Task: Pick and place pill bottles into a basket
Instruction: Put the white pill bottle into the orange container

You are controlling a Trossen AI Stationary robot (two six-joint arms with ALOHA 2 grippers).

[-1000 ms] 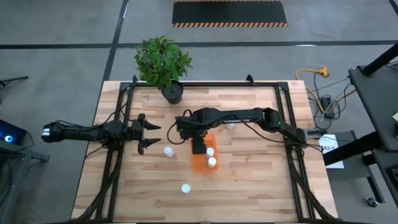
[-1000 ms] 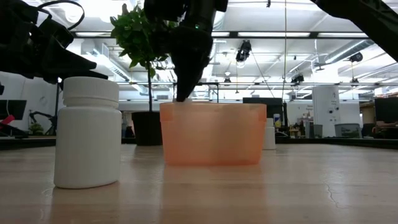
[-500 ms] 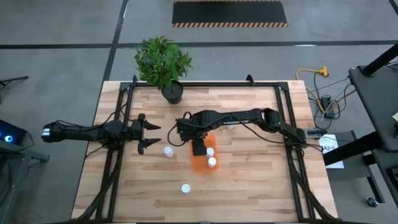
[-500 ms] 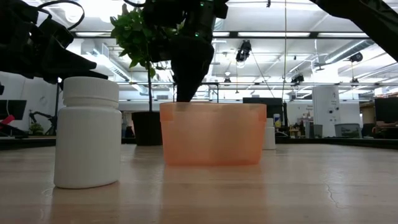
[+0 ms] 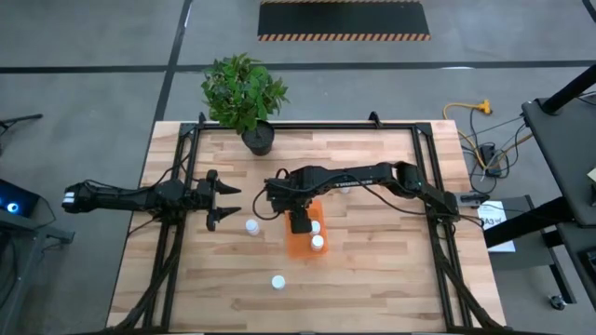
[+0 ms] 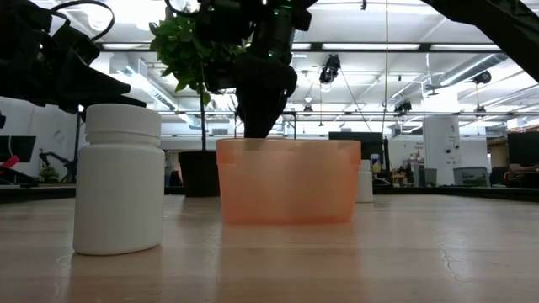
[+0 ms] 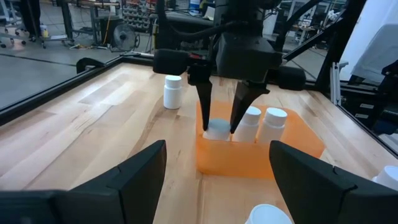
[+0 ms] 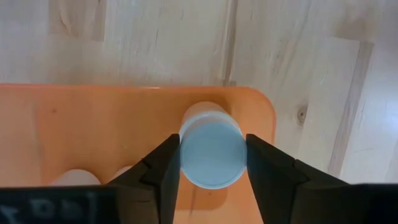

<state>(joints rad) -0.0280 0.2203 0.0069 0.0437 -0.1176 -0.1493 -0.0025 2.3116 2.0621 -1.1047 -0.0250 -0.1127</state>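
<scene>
The orange basket (image 5: 296,247) stands at the table's middle, and in the left wrist view two white pill bottles (image 7: 250,122) (image 7: 274,122) stand upright in it. My right gripper (image 8: 211,157) points down into the basket's far-left corner, shut on a third pill bottle (image 7: 217,129). More bottles stand on the table: one (image 5: 251,226) left of the basket, one (image 5: 277,281) toward the near edge, one (image 7: 173,91) beyond the basket. My left gripper (image 5: 223,200) waits open at the table's left, touching nothing. My right gripper pinches the pill bottle's white cap (image 8: 211,135) between its two fingers (image 8: 163,167), one on either side. The fingers come from above, pointing down. The bottle is upright inside the basket's corner; whether its bottom rests on the basket's floor does not show.
A potted plant (image 5: 245,93) stands at the table's far edge, left of the middle. A black frame rail (image 5: 177,223) runs along each side of the table. In the low view one bottle (image 6: 118,178) stands close in front, left of the basket (image 6: 288,181).
My right gripper has sunk a little toward the basket with the pill bottle, which stays upright between the fingers.
</scene>
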